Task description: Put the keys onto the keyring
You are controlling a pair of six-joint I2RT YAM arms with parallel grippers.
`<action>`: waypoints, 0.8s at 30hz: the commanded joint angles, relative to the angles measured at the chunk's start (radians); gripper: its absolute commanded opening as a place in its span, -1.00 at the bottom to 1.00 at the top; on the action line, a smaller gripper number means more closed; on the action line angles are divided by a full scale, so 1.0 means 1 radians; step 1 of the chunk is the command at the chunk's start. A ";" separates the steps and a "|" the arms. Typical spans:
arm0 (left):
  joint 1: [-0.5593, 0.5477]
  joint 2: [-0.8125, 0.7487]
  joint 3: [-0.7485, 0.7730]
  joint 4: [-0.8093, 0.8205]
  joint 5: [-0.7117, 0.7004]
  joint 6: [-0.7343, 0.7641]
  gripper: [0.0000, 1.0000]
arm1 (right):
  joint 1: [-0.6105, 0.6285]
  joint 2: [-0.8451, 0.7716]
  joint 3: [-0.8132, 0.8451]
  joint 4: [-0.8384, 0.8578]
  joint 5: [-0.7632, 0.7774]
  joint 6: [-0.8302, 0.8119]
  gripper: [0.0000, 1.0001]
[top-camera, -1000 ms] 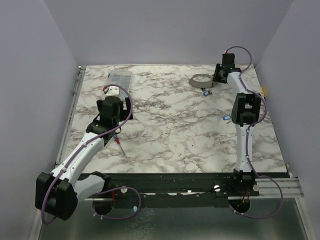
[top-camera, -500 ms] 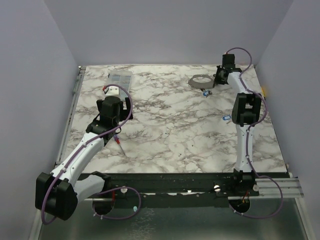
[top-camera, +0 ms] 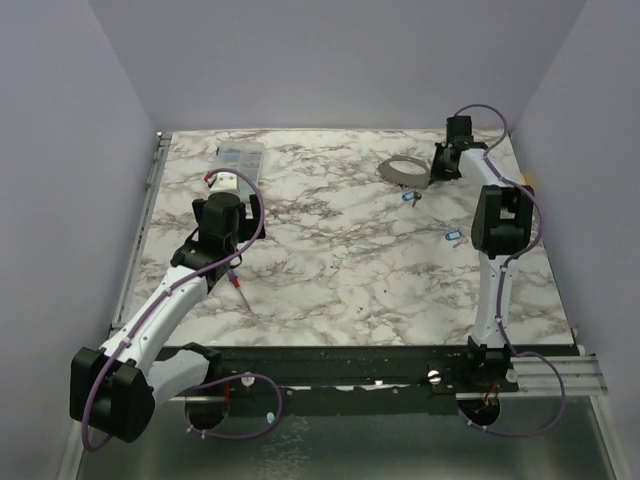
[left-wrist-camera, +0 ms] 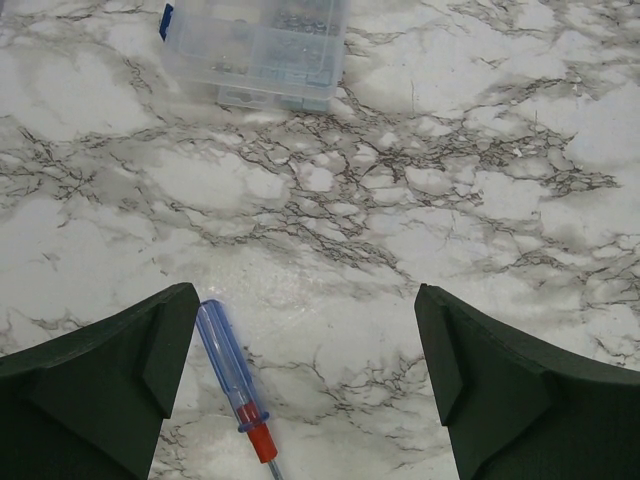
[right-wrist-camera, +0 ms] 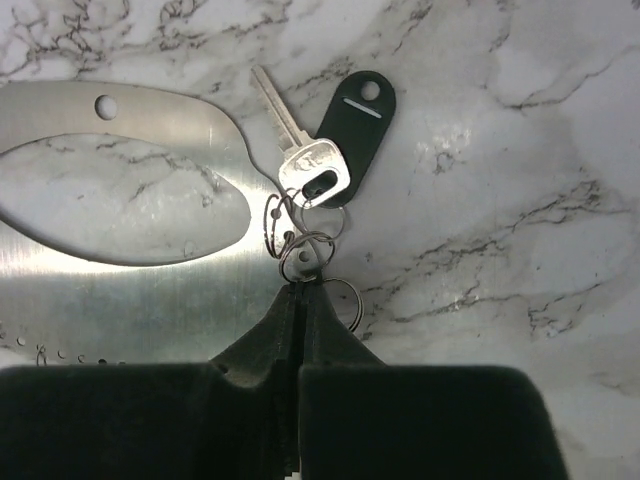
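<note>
The keyring (top-camera: pixel 403 168) lies at the far right of the table; in the right wrist view it is a flat grey metal ring (right-wrist-camera: pixel 150 290) with small split rings (right-wrist-camera: pixel 305 250) at its rim. A silver key (right-wrist-camera: pixel 300 160) with a black tag (right-wrist-camera: pixel 355 115) hangs from those rings. My right gripper (right-wrist-camera: pixel 303 283) is shut, its tips pinching one small split ring at the keyring's edge. Two blue-headed keys (top-camera: pixel 408 196) (top-camera: pixel 451 237) lie loose on the marble. My left gripper (left-wrist-camera: pixel 305 295) hangs open over bare table at the left, holding nothing.
A blue-and-red screwdriver (left-wrist-camera: pixel 232 375) lies by the left gripper's left finger, also seen as the screwdriver (top-camera: pixel 238 285) from above. A clear compartment box (left-wrist-camera: pixel 255 45) stands at the far left (top-camera: pixel 240 155). Grey walls enclose the table on three sides.
The right gripper has closed on the small split ring and moved toward the near edge, dragging the keyring slightly nearer. The left arm has not moved.
</note>
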 commanded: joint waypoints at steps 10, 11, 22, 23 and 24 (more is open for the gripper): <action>-0.006 -0.044 0.022 -0.014 0.005 -0.002 0.97 | -0.001 -0.289 -0.414 0.030 -0.268 0.109 -0.99; -0.006 -0.046 0.021 -0.014 0.006 -0.003 0.97 | -0.001 -0.308 -0.438 0.039 -0.285 0.117 -0.99; -0.006 -0.054 0.018 -0.013 0.017 -0.007 0.97 | -0.001 -0.463 -0.648 0.101 -0.414 0.179 -0.55; -0.006 -0.054 0.019 -0.013 0.019 -0.008 0.97 | -0.001 -0.461 -0.653 0.093 -0.407 0.165 -0.31; -0.007 -0.055 0.020 -0.014 0.020 -0.007 0.97 | -0.001 -0.459 -0.656 0.084 -0.397 0.151 -0.07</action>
